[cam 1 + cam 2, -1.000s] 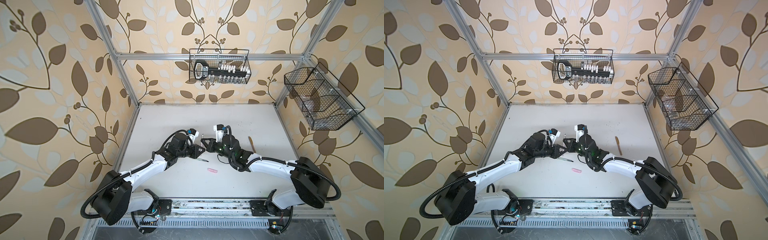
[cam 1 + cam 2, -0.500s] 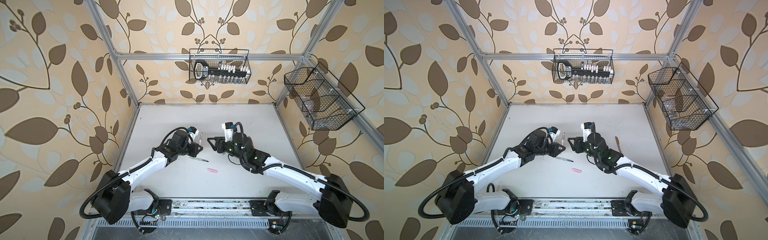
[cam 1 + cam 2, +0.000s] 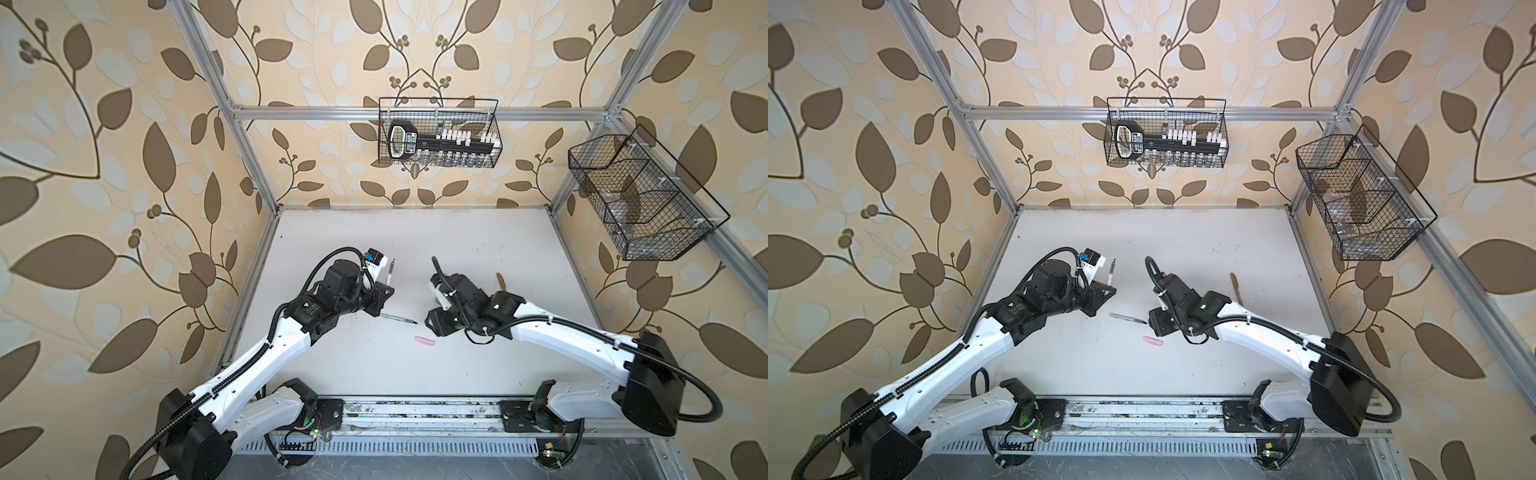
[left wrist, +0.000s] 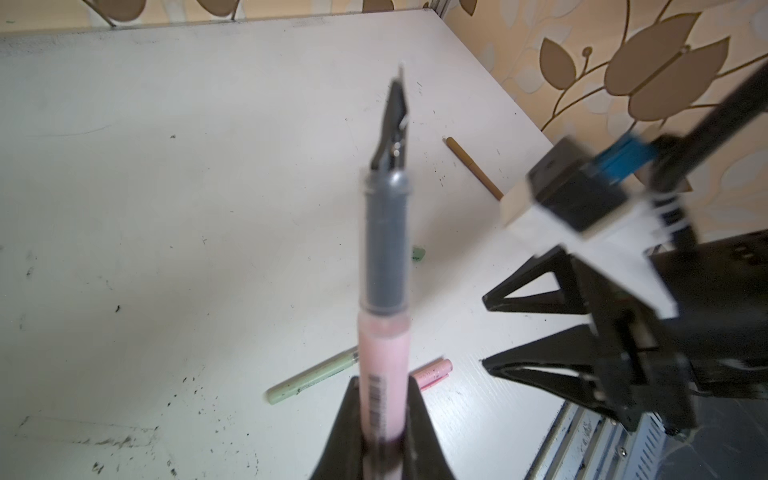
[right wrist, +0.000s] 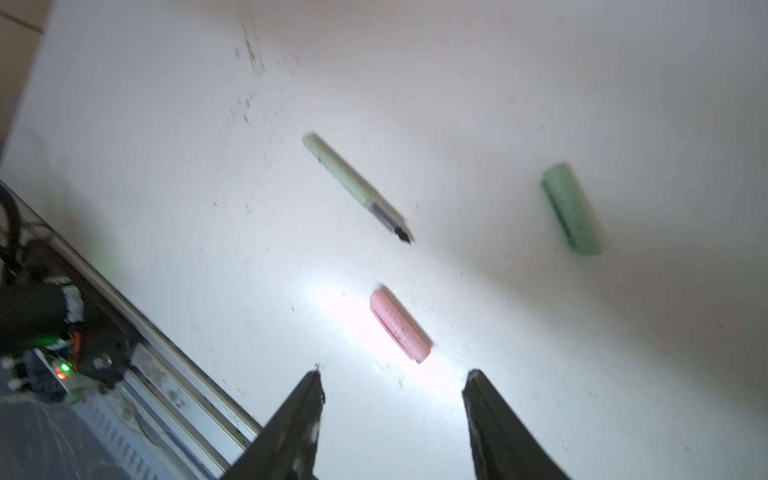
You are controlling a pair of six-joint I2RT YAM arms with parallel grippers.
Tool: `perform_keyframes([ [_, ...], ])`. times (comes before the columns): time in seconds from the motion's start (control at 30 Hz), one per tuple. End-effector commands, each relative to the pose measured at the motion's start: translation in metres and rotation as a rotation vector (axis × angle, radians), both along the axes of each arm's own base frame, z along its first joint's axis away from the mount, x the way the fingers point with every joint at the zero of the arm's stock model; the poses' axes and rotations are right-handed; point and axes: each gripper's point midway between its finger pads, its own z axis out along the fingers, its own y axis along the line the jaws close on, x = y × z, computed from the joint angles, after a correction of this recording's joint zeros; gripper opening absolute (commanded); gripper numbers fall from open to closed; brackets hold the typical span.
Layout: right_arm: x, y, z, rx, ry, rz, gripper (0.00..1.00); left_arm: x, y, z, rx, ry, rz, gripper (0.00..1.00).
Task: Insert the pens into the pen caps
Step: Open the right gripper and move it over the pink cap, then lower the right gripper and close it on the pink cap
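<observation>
The white desk (speckled with dark marks) lay beneath a back-wall wire basket and a side-wall wire basket.

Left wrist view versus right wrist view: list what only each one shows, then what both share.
Only the left wrist view: the pink pen clamped in the shut left gripper, and the tan-brown pen lying loose beyond it.
Only the right wrist view: the dark tip of the green pen, which the pink pen hides in the left wrist view, and the whole green cap.
Both: the green pen's barrel, the pink cap, at least a sliver of the green cap, and the open, empty right gripper.
</observation>
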Motion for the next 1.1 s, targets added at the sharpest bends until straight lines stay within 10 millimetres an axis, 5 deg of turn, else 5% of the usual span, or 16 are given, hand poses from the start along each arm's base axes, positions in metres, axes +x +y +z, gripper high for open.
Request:
perform_keyframes([
  [0.0,-0.014,0.012,-0.02,-0.04,0.056,0.101,0.62,-0.008,0.005,0.02,0.002,-0.061,-0.001,0.0],
  [0.17,-0.018,0.023,-0.044,-0.153,0.066,0.195,0.63,-0.016,0.008,0.034,-0.014,-0.114,-0.004,0.0],
  [0.37,-0.013,0.014,-0.057,-0.286,0.026,0.217,0.64,-0.019,0.01,0.044,-0.024,-0.144,-0.008,0.0],
  [0.8,0.009,0.029,-0.065,-0.262,0.056,0.262,0.54,-0.026,0.014,0.052,-0.042,-0.153,-0.004,0.0],
  [1.07,0.006,0.029,-0.074,-0.269,0.12,0.338,0.48,-0.028,0.01,0.051,-0.045,-0.143,-0.029,0.0],
])
